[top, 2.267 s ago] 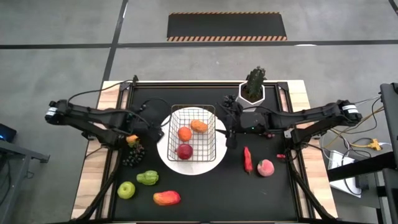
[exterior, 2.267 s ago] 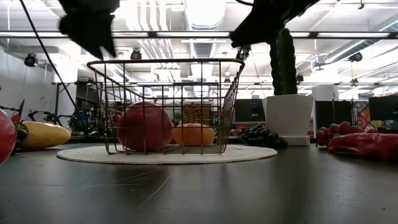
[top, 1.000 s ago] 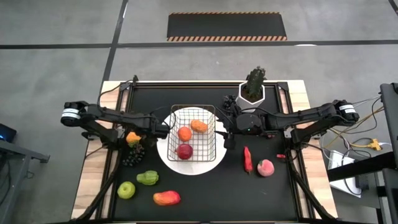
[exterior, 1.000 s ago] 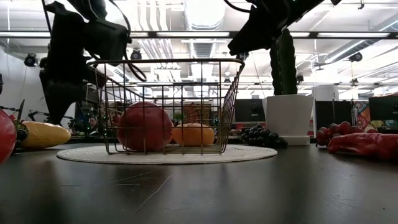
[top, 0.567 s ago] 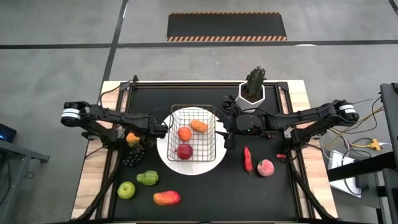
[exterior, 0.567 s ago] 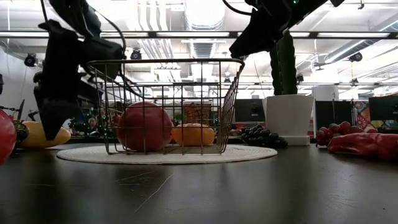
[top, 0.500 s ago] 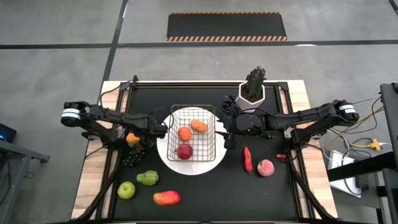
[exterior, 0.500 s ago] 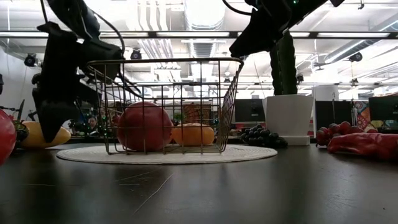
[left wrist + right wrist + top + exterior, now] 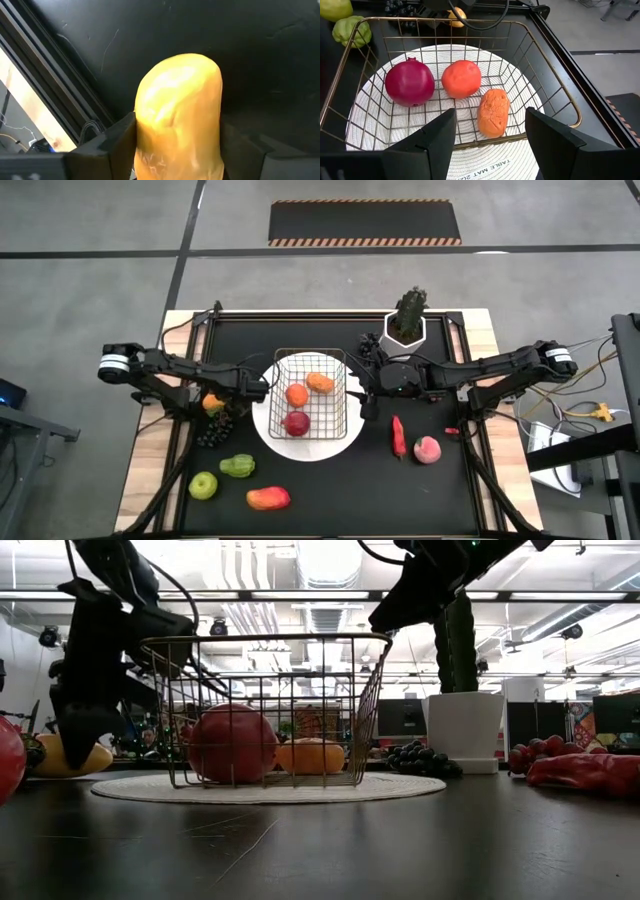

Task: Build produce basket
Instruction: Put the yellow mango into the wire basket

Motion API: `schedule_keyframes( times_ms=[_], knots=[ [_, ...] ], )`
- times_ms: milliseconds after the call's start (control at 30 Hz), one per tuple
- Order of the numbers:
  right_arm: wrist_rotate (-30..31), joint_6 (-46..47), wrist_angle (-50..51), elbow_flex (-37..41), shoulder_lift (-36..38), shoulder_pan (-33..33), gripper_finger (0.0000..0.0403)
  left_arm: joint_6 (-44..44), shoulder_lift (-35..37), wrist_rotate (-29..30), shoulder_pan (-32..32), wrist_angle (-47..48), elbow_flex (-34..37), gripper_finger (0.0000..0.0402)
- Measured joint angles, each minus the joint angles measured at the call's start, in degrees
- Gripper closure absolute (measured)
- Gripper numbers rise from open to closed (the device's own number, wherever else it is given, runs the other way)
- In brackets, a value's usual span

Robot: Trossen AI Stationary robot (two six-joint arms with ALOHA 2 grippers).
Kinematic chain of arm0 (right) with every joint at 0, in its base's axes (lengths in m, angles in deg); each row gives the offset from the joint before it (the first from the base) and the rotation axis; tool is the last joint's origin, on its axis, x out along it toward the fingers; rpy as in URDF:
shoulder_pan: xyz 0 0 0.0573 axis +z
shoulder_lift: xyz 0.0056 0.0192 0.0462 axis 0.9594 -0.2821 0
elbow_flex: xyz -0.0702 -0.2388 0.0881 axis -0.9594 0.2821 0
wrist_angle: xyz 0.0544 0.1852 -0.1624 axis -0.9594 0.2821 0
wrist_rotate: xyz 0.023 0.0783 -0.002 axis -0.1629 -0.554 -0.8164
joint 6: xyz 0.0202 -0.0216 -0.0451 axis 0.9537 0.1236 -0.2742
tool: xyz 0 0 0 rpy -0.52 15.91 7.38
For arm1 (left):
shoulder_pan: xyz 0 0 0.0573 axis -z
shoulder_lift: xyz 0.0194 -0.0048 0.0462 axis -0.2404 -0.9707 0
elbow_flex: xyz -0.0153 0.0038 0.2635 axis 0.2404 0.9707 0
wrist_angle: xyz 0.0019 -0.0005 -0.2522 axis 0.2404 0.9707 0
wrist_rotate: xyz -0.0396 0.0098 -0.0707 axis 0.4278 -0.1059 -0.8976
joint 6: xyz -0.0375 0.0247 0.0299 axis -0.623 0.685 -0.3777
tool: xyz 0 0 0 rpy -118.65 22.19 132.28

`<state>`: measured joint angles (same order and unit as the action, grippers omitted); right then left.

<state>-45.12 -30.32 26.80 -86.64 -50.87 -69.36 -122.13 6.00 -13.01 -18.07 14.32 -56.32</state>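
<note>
Left gripper (image 9: pixel 175 150) was closed around yellow fruit (image 9: pixel 178 120), left of basket (image 9: pixel 312 393); pick-up step judged underway; lift and carry into basket required next.

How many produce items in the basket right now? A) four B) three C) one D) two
B: the right wrist view shows three pieces inside the basket: a dark red fruit, a round orange-red fruit and an oblong orange piece.

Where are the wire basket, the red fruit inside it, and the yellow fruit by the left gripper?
wire basket (image 9: pixel 555 87), right wrist view, on its rim wire.
red fruit (image 9: pixel 410 82), right wrist view, middle of its skin.
yellow fruit (image 9: pixel 177 115), left wrist view, middle of its upper face.
</note>
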Motion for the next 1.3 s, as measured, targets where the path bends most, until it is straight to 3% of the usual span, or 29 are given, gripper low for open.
schedule_keyframes(
  times_ms=[300,700,833,933,1067,1200,1300],
  knots=[
    [0.0,0.4,0.0,0.1,0.0,0.0,0.0181,0.5,0.0,1.7,0.0,5.5,-4.9,0.0196],
    [0.0,0.7,-0.2,0.4,0.0,0.0,0.0181,1.1,0.1,15.7,0.2,18.6,-23.4,0.0191],
    [0.0,1.4,-0.3,0.9,0.0,0.0,0.0181,3.6,0.1,22.4,1.0,17.7,-31.4,0.0190],
    [0.0,1.6,-0.5,1.5,0.0,0.0,0.0181,9.1,0.2,25.0,2.3,11.3,-36.4,0.0190],
    [0.0,2.1,-1.9,2.6,0.0,0.0,0.0181,21.5,0.9,24.6,5.3,-7.2,-38.9,0.0190],
    [0.0,2.1,-4.2,4.1,0.0,0.0,0.0181,33.9,1.6,21.4,7.9,-31.7,-35.9,0.0190],
    [0.0,2.0,-4.6,4.6,0.0,0.0,0.0181,38.2,1.6,18.6,8.6,-46.8,-30.9,0.0190]
  ],
)
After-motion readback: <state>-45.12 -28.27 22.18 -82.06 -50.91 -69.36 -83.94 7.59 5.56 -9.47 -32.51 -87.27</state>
